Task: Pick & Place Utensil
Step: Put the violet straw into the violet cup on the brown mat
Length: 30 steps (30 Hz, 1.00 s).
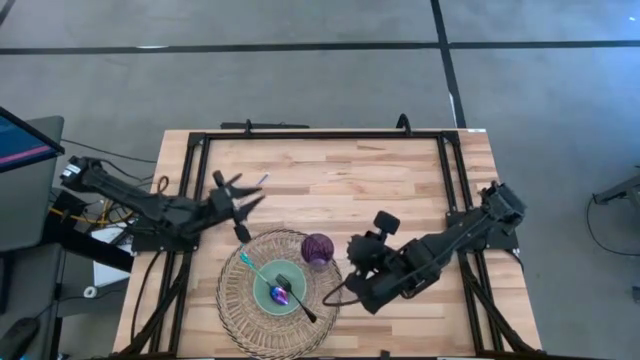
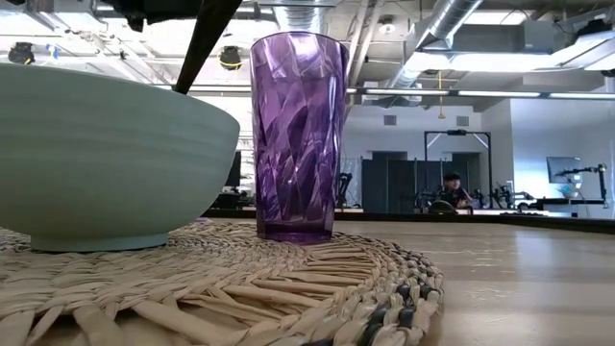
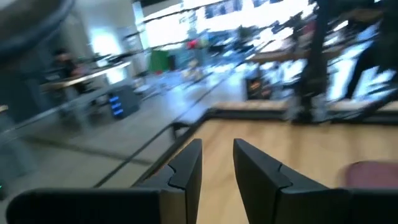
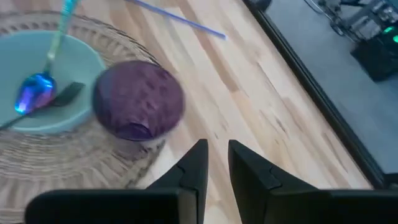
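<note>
A pale green bowl point(image 1: 268, 303) sits on a round woven mat point(image 1: 233, 300), with a purple cup point(image 1: 318, 248) standing on the mat's far right part. In the bowl lie a spoon point(image 1: 262, 275) with a teal handle and shiny blue head point(image 4: 34, 90), and a dark utensil point(image 1: 300, 303) whose handle leans over the rim. A thin blue stick point(image 1: 262, 180) lies on the bare wood. My left gripper point(image 1: 243, 205) hovers left of and beyond the mat, its fingers point(image 3: 189, 165) close together and empty. My right gripper point(image 1: 350, 248) sits just right of the cup point(image 4: 138, 99), fingers close together and empty.
A black metal frame point(image 1: 320, 135) runs along the table's far and side edges. Bare wood lies beyond the mat and between the two arms. In the low view the bowl point(image 2: 96, 163) and cup point(image 2: 296, 135) stand on the mat point(image 2: 240, 288); a person sits far back in the room.
</note>
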Tool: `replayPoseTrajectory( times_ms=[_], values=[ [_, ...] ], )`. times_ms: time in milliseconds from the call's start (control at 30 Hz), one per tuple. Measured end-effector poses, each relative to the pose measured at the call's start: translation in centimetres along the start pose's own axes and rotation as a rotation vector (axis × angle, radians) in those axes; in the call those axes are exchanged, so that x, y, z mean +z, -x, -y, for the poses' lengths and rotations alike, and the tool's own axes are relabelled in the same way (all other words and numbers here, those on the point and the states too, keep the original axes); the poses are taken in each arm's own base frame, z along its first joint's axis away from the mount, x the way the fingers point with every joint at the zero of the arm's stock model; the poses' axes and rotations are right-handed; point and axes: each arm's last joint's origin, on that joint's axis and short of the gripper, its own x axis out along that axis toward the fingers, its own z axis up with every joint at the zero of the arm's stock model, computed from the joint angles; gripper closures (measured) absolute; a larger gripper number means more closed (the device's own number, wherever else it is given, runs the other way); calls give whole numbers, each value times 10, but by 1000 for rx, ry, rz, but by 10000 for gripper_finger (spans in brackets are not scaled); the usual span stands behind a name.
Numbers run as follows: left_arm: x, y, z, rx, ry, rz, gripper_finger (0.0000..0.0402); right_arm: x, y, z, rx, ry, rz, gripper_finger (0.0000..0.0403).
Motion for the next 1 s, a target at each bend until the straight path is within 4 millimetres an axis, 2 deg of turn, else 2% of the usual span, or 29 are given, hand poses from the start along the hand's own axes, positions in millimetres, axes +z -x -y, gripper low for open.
replayPoseTrajectory(
  times_ms=[167,367,500,567,633,733,867,1000],
  values=[
    [-12,0,-12,112,-12,-101,309,8,13,29,22,-48,-17,347],
    [-28,-8,-19,196,-26,-209,309,14,46,78,65,-119,21,347],
    [-33,-14,-28,260,22,-235,309,2,62,110,78,-122,27,347],
    [-36,-17,-32,242,67,-256,309,-11,63,124,89,-199,20,347],
    [-41,-19,-36,206,114,-297,309,-30,59,135,86,-287,15,347],
    [-51,-23,-40,176,134,-385,309,-65,44,138,73,-404,29,347],
    [-67,-29,-46,233,101,-454,309,-103,12,127,100,-510,87,347],
    [-88,-34,-53,286,79,-536,309,-126,-20,109,121,-562,217,347]
  ],
)
